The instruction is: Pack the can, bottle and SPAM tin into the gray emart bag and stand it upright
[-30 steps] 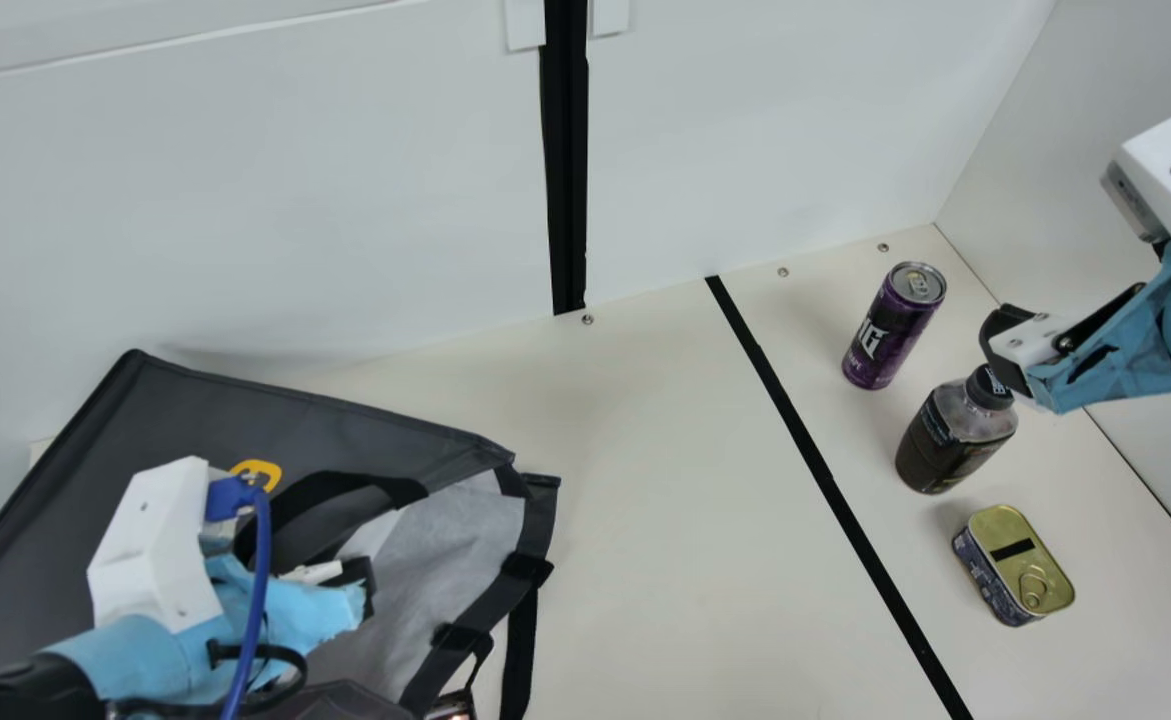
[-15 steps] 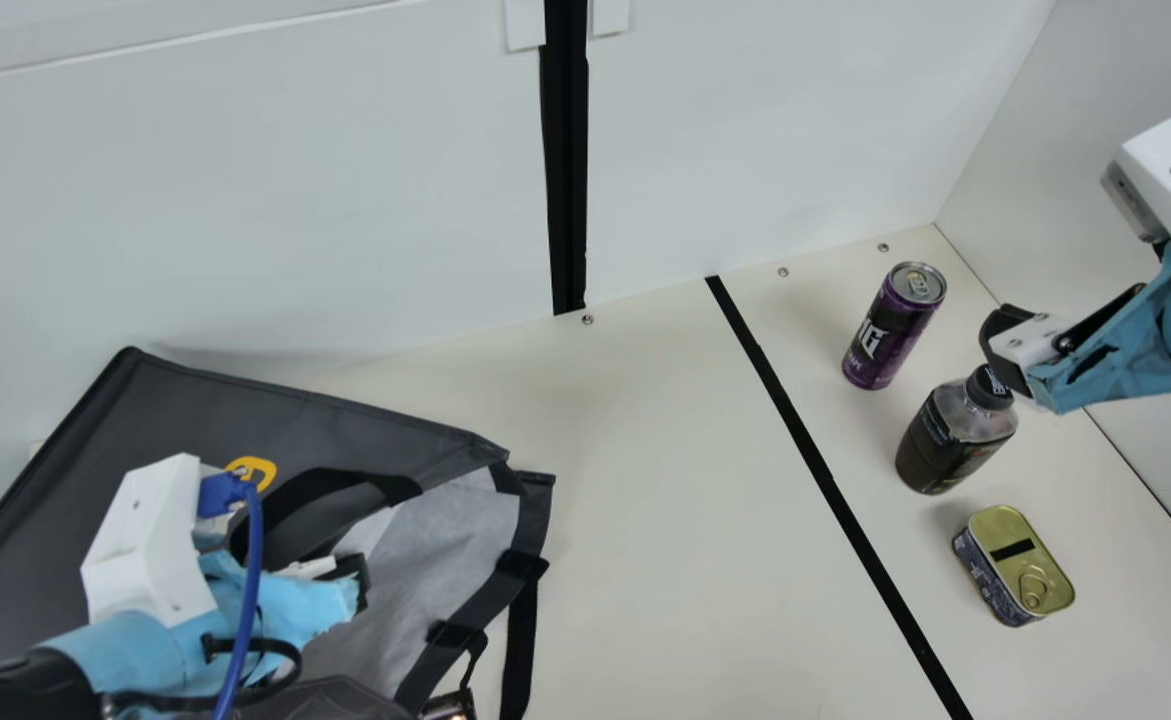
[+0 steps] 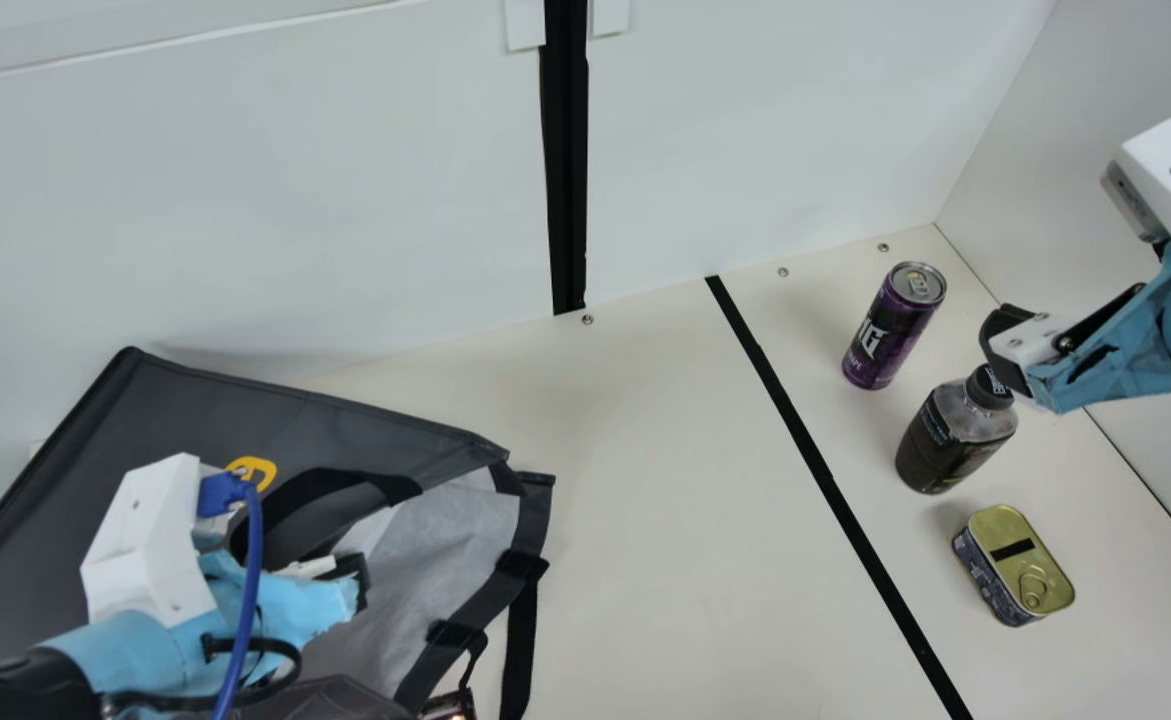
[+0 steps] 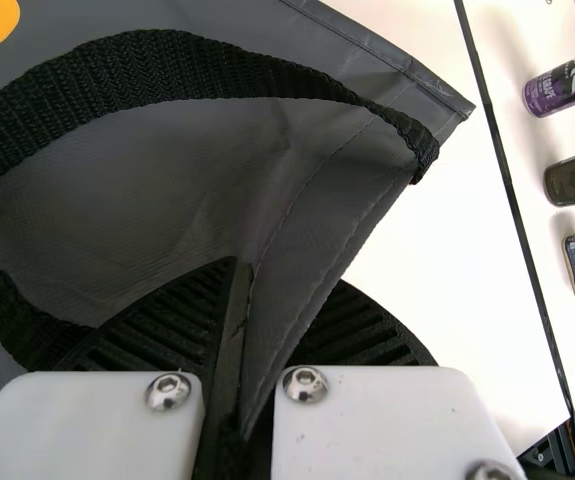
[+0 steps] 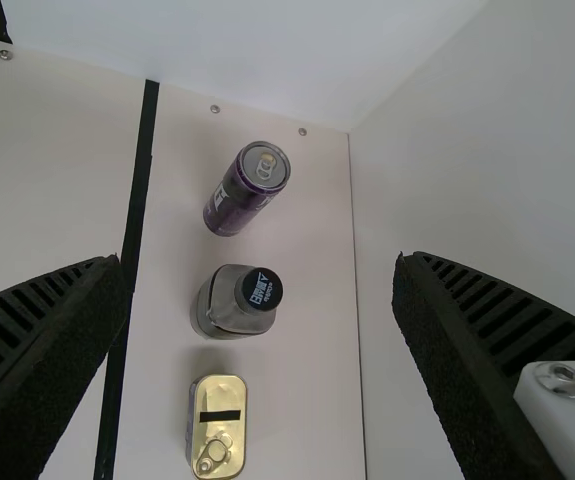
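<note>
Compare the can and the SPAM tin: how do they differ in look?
The can is tall and round; the SPAM tin is low and oblong. The can has purple sides and a silver top, while the SPAM tin has a gold top with a black strip. Both rest on the table and have pull tabs.

White casings [image 3: 150, 540] with round screws [image 4: 169, 391] adjoin pale-blue coverings [image 3: 130, 645]. One bright blue cable [image 3: 253, 560] shows. Fingers [image 5: 37, 350] are ribbed, black.

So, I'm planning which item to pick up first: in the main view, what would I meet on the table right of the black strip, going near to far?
Tin → bottle → can.
</note>
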